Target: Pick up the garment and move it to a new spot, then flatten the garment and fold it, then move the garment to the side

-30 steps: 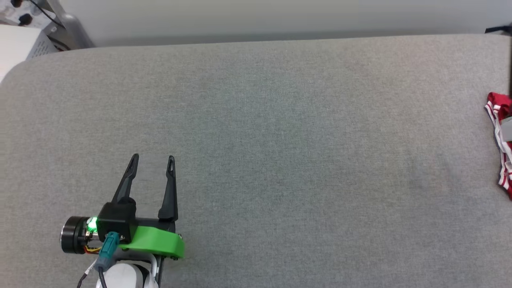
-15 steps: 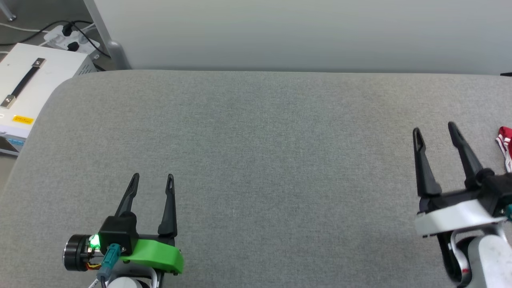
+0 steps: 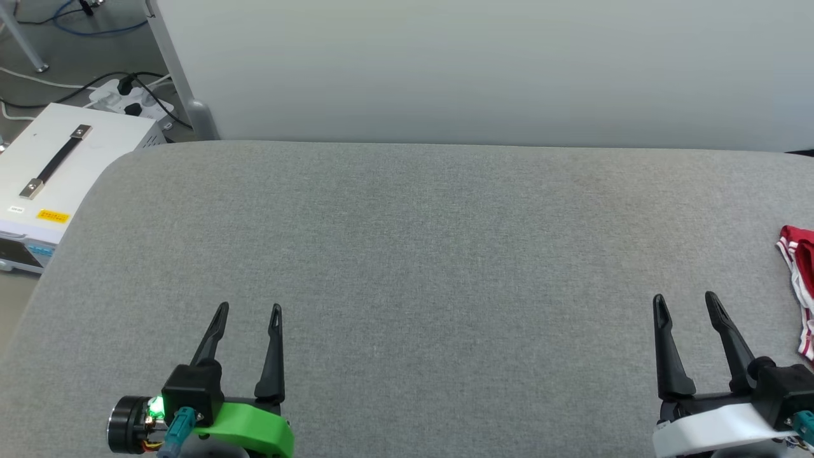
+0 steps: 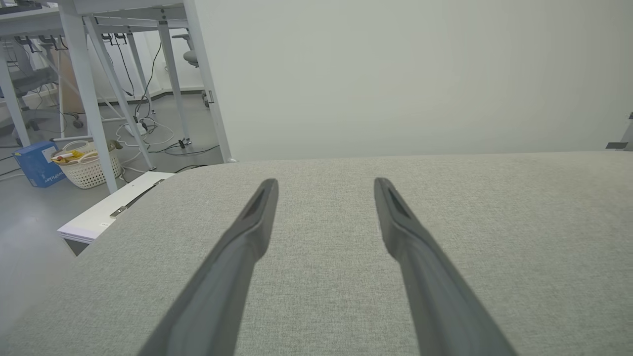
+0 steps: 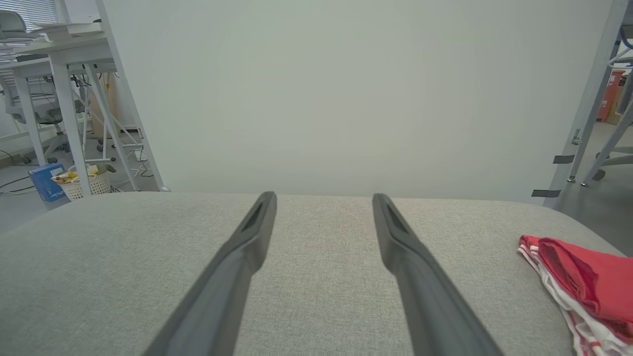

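Note:
The garment (image 3: 802, 280), bright red with white and striped trim, lies folded at the right edge of the grey table (image 3: 420, 254), cut off by the head view's border. In the right wrist view the garment (image 5: 583, 282) sits low on the right. My right gripper (image 3: 685, 299) hovers open at the lower right, a short way left of the garment and apart from it. My left gripper (image 3: 248, 309) stands open at the lower left with nothing between its fingers. Each wrist view shows its own gripper, left gripper (image 4: 325, 184) and right gripper (image 5: 324, 198), spread over bare fabric.
A white box (image 3: 57, 172) with a dark handle stands off the table's far left corner, beside a power strip with cables (image 3: 127, 98). A pale wall panel (image 3: 483, 70) runs behind the table. White table legs (image 4: 94, 94) and a basket (image 4: 89, 165) stand on the floor at left.
The head camera has tilted up, bringing the wall and the white box into view. The right gripper came into view and has drawn back toward the bottom edge.

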Controlling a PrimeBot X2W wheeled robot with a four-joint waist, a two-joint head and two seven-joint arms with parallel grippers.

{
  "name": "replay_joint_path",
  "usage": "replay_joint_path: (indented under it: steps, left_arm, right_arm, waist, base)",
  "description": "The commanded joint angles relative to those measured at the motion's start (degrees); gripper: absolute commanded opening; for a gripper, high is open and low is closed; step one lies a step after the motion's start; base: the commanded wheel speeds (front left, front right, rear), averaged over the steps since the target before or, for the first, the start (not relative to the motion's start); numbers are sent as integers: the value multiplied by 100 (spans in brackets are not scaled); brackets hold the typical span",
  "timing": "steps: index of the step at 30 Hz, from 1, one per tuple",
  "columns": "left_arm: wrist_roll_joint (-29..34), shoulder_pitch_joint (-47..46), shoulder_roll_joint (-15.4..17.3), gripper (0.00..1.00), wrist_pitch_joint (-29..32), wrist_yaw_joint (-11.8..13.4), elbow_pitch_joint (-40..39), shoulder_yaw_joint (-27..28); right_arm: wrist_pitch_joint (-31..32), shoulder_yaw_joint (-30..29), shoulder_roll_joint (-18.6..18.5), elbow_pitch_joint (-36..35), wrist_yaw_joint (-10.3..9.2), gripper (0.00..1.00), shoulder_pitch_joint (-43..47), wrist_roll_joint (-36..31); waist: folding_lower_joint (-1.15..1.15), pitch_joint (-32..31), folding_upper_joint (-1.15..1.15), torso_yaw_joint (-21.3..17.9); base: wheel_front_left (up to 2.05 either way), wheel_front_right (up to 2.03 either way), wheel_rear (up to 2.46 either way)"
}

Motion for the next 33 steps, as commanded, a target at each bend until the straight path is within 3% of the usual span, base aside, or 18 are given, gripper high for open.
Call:
replay_joint_path:
  steps: [1, 16, 17, 33]
  left_arm:
    - [-63, 86, -50, 100, -33, -30, 16, -7]
    - [-130, 181, -112, 100, -33, -94, 106, 2]
    - [-110, 110, -93, 0, 0, -56, 101, 2]
    - [-63, 77, -104, 0, 161, -12, 46, 21]
  right_arm:
    - [-13, -12, 29, -67, -5, 100, 125, -33]
    - [-13, 25, 73, -94, -5, 100, 442, -62]
    - [0, 22, 64, -91, 0, 0, 389, -15]
    - [156, 41, 65, -52, -1, 0, 293, -97]
  waist:
    - [0, -24, 0, -15]
    - [0, -170, 0, -42]
    - [0, -170, 0, -41]
    - [0, -154, 0, -65]
  base:
    - [0, 0, 0]
    - [0, 0, 0]
    - [0, 0, 0]
    - [0, 0, 0]
